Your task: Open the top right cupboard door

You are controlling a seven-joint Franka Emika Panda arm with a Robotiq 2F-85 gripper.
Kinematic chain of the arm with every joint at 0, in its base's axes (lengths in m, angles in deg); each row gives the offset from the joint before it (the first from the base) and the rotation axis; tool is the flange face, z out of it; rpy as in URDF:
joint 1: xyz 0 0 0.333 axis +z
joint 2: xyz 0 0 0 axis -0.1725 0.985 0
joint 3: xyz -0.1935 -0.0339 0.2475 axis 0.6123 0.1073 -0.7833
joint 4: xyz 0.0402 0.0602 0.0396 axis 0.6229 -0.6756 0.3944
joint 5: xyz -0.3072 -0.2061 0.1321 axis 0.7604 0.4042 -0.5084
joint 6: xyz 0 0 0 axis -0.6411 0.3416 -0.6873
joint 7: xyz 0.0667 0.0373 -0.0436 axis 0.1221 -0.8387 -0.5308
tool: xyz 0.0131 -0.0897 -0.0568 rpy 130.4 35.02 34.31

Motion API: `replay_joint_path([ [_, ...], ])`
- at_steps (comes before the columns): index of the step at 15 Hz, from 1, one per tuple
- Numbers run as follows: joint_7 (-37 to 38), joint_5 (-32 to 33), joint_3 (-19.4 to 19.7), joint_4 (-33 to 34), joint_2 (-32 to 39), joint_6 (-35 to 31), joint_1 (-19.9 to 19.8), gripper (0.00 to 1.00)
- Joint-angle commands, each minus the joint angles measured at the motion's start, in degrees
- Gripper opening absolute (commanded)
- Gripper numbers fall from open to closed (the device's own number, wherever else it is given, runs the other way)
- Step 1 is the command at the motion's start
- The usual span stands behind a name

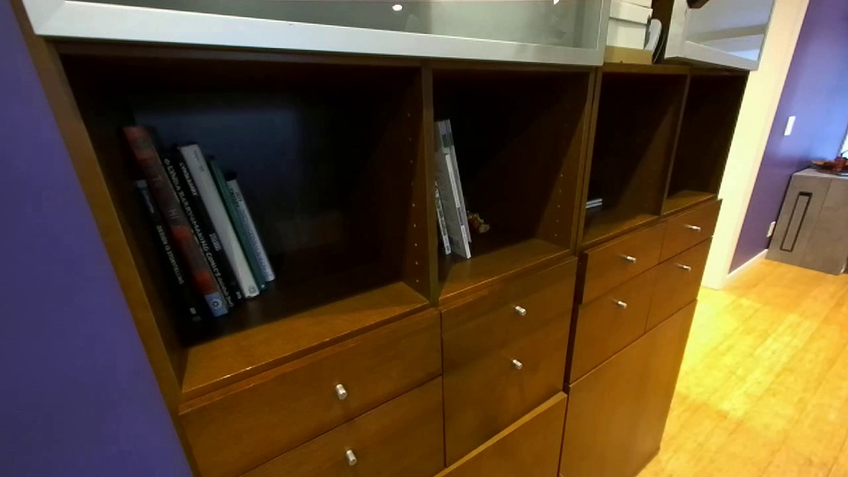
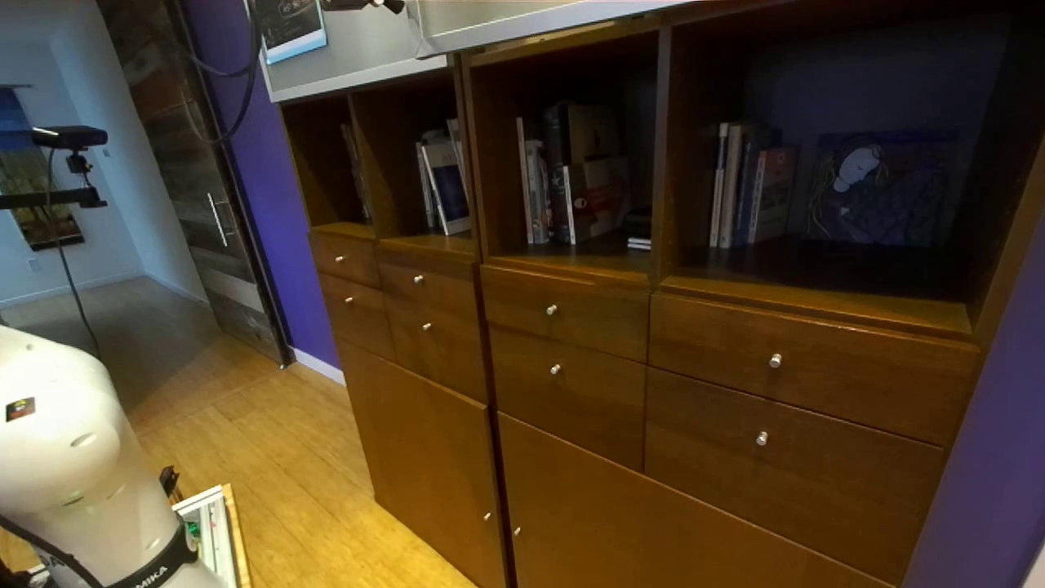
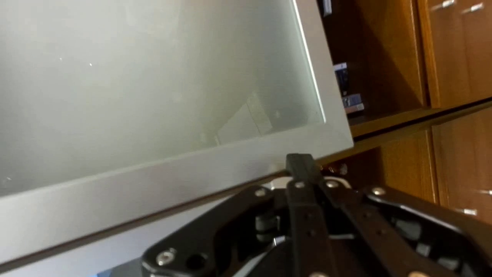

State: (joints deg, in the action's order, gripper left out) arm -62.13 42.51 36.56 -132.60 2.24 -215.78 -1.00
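- In an exterior view, a brown wooden bookcase (image 1: 430, 192) stands with a purple wall (image 1: 73, 298) at its near end.
- Atop the bookcase's far end, the top right cupboard door (image 1: 722, 33), frosted and silver-framed, stands ajar; white boxlike items (image 1: 628, 30) show in the gap beside it.
- Atop the bookcase's near end, a wide frosted panel (image 1: 324, 33) covers the front.
- Books (image 1: 222, 225) lean in the bookcase's nearest compartment; more stand in the next one, just beside a small reddish object (image 1: 478, 223) too blurred to name. Drawers (image 1: 308, 361) with silver knobs (image 1: 341, 391) sit below.
- In an exterior view, the door (image 2: 490, 16) is at the top of the bookcase, cut off above, its lower corner jutting out from the front.
- A white robot arm (image 2: 61, 425), seen only in part, rises in front of the bookcase, well apart from it.
- Inside the bookcase's nearest compartment, a dark picture (image 2: 882, 192) stands near upright books (image 2: 747, 184).
- In the wrist view, the black gripper (image 3: 303, 166) hovers before the bookcase, at the door's frame near its lower corner, fingers together. Whether the tips touch the frame, I cannot tell.
- Pale boxy shapes (image 3: 246, 121) show dimly in the door's pane, above the bookcase's drawers.
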Motion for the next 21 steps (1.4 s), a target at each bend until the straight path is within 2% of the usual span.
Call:
replay_joint_path([
  [1,0.8,4.5,0.9,-0.1,-4.4,3.8,-4.0,0.0],
  [4,0.9,5.1,2.1,-0.3,-6.1,5.2,-5.3,0.0],
  [6,0.8,3.7,2.4,0.0,-6.1,6.2,-4.4,0.0],
  [15,-5.6,-7.8,5.0,-0.6,-1.0,0.9,8.2,0.0],
  [21,-12.7,-12.3,7.2,-0.6,3.4,-8.2,10.4,0.0],
])
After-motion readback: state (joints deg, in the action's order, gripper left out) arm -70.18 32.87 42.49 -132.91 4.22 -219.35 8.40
